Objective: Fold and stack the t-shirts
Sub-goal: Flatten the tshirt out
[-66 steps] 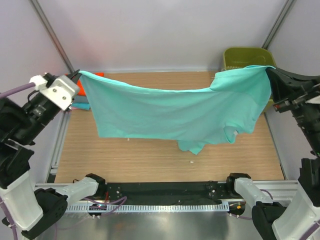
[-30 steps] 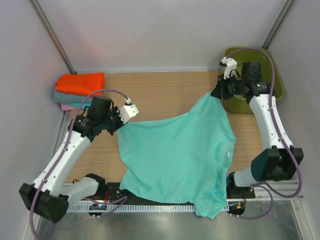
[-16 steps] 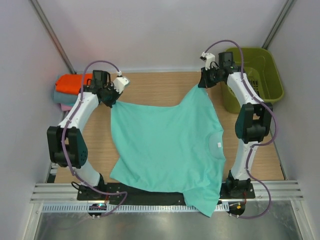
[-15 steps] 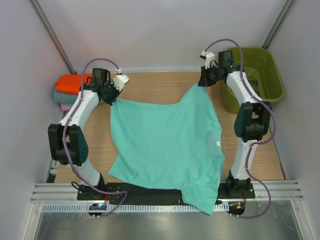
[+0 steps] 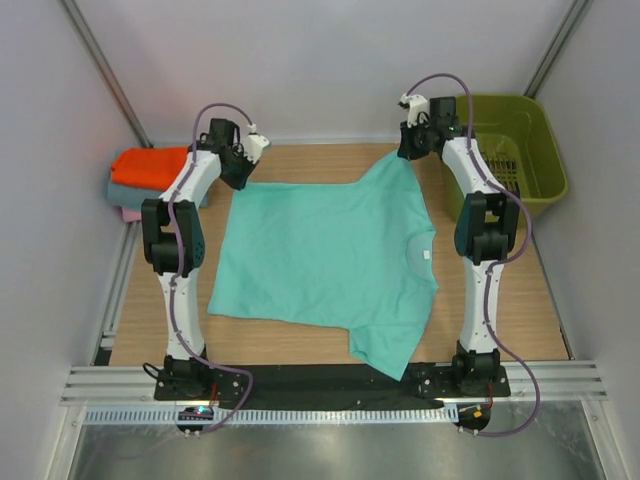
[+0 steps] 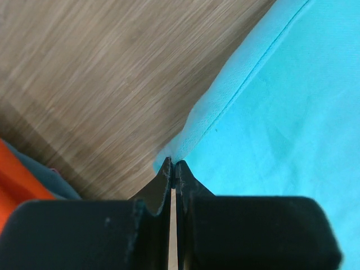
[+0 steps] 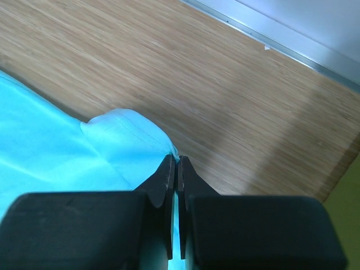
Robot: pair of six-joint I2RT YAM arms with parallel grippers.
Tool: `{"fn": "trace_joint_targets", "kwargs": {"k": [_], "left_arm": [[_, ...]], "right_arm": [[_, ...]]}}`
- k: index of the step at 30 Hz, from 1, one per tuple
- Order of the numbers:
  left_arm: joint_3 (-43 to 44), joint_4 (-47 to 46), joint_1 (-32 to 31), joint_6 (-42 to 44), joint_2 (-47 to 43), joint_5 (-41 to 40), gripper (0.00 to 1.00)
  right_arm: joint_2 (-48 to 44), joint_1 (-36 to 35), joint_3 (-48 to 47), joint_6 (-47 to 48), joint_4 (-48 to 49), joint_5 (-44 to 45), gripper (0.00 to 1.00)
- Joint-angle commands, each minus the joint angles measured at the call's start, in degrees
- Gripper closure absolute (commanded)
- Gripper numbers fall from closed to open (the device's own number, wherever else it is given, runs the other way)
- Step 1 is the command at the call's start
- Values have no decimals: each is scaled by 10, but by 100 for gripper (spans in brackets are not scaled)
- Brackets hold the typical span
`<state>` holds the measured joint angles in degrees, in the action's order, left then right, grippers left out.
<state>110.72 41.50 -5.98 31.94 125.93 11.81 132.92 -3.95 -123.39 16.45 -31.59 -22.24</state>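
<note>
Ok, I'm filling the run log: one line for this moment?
mint-green t-shirt: flat on table | left gripper: shut on its corner | right gripper: shut on its sleeve

A mint-green t-shirt lies spread open and nearly flat in the centre of the overhead view. Its collar faces right, with a small white neck label, and its hem faces left. One sleeve points to the upper right, the other toward the bottom. At the upper left sits a folded stack: an orange t-shirt on top, a grey-teal t-shirt beneath it, and a pink t-shirt lowest.
</note>
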Motion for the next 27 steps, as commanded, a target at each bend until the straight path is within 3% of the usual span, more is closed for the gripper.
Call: {"fn": "trace_joint_targets", "kwargs": {"k": [1,12,27], "left_arm": [[44,6,1,-18,17,-10,100],[74,-23,6,-50,56,-50,100],[106,-23,20,-47,64,-61,100]], "right_arm": [[10,-4,-36,7,32,18,99],[119,-8,-175,4,71,30,99],[148,-26,-195,6,153,53,99]]}}
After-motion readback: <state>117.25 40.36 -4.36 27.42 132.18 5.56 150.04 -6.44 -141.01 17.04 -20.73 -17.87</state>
